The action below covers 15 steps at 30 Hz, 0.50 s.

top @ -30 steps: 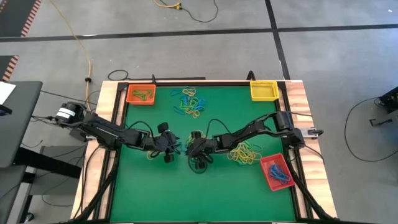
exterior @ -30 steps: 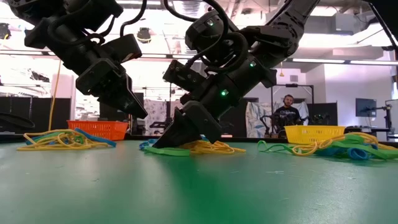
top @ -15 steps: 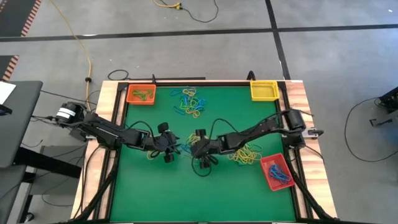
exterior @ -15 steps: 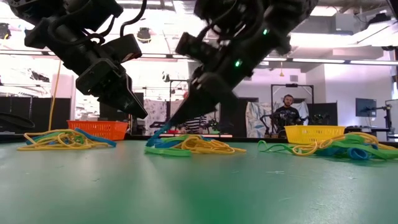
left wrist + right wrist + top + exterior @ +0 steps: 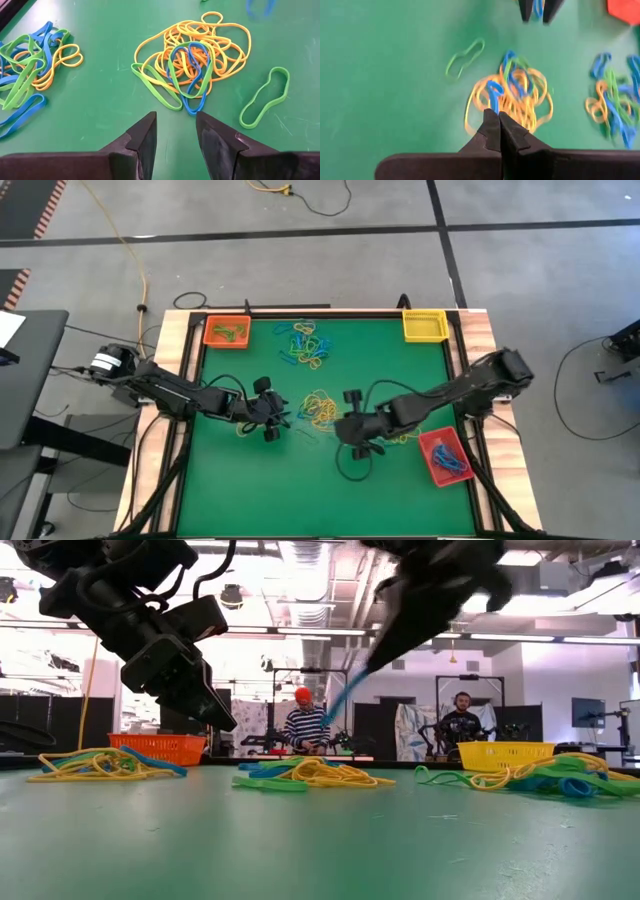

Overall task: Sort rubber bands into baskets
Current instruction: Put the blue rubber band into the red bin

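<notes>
My right gripper is shut on a blue rubber band and is raised above the green table, just right of a middle pile of yellow, green and blue bands. My left gripper is open and empty, left of that pile, which shows ahead of its fingers in the left wrist view. The orange basket stands at the far left corner, the yellow basket at the far right, the red basket at the near right with blue bands in it. My right gripper pinches the blue band by its upper end between its two shut fingertips. The fingers slant down from the table's right side. The band hangs below the fingertips as a slack strip, clear of the pile and the table.
A second pile of bands lies toward the far edge, a third under my right arm, and a few bands under my left arm. A lone green band lies beside the middle pile. Two people are in the room behind.
My right gripper has risen from the middle pile and gone toward the table's right edge, staying shut. The blue band has been drawn out of the pile and now hangs clear; the rest of the pile stays on the table.
</notes>
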Motion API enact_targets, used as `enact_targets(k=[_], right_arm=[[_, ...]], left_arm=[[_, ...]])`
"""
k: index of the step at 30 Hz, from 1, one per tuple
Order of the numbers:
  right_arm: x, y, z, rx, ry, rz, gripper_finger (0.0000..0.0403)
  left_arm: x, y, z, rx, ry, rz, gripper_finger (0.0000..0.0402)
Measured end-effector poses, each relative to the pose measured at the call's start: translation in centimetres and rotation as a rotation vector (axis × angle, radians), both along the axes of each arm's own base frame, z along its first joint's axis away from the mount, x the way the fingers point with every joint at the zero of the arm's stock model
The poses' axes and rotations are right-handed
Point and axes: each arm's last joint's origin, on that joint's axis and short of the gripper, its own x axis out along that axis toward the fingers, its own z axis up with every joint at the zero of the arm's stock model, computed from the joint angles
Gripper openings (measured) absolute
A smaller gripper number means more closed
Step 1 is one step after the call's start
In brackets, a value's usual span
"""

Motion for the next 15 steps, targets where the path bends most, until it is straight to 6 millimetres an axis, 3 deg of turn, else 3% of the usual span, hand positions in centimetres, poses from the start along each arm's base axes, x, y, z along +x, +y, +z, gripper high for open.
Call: enact_targets(k=[7,15], right_arm=[[-5.5,1.8,2.8,0.056,0.088,-0.109,0.0012],[-12.2,3.3,4.6,0.138,0.198,-0.327,0.0012]], left_arm=[[0.0,0.0,0.0,0.000,0.000,-0.001,0.0128],[0.0,0.0,0.0,0.003,-0.001,0.002,0.0128]])
